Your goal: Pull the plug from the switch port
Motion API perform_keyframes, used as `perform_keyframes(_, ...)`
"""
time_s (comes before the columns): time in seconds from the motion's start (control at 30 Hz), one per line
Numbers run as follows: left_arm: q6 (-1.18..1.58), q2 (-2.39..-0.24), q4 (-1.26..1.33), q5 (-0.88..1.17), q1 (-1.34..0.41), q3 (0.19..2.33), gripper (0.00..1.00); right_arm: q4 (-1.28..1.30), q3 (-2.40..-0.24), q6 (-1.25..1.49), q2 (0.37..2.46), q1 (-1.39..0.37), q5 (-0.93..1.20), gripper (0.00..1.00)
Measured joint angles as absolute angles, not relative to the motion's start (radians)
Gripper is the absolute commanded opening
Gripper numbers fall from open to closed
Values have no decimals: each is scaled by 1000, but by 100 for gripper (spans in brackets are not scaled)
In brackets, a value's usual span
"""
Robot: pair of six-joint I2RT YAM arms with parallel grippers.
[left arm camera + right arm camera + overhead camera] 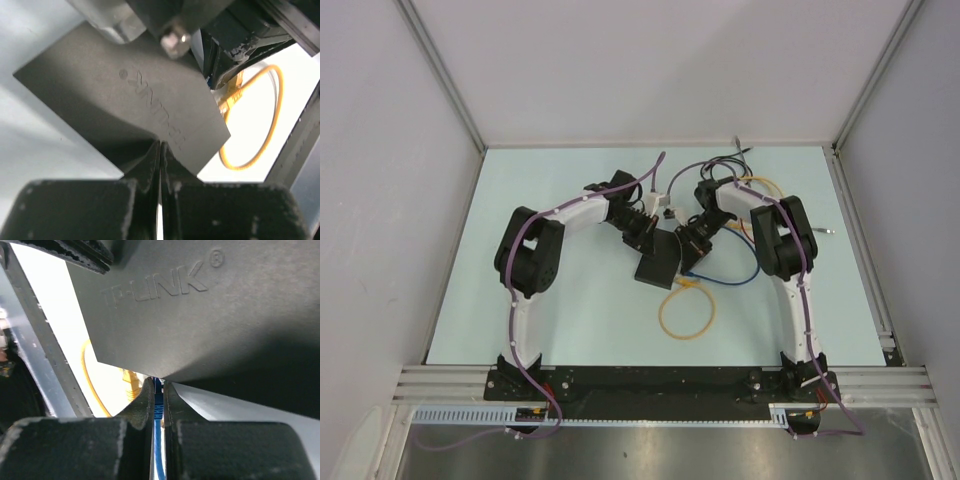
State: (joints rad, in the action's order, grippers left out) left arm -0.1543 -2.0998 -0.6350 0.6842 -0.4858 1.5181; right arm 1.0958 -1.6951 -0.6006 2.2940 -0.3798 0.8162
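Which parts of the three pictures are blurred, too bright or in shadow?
Left wrist: left fingers blurred, table around the yellow cable washed out. Right wrist: logo on the switch sharp, its lower right in shadow, right fingers and blue cable blurred. Top external: evenly lit, sharp.

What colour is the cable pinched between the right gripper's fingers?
Blue. The cable held in the right gripper shows best in the right wrist view.
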Motion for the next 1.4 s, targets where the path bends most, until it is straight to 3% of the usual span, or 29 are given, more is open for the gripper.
perform_keyframes(0.23,-156,-2098,-632,682,-486,1517,0,1093,-1785,-612,2273,-260,764,0)
perform_keyframes(0.47,-154,-2098,-631,683,-485,1517,0,1128,-2213,-599,2266,-53,745,0)
perform_keyframes(0.7,-154,-2098,-631,684,-485,1517,0,993,-2438,-420,2206,-27,797,0)
perform_keyframes(1.0,-149,-2098,-631,684,-485,1517,0,538,-2433,167,2143,-28,954,0)
perform_keyframes(1.2,-149,-2098,-631,683,-485,1517,0,578,-2468,-22,2138,-26,762,0)
perform_keyframes(1.4,-149,-2098,-631,683,-485,1517,1,547,-2304,-207,2079,17,494,0)
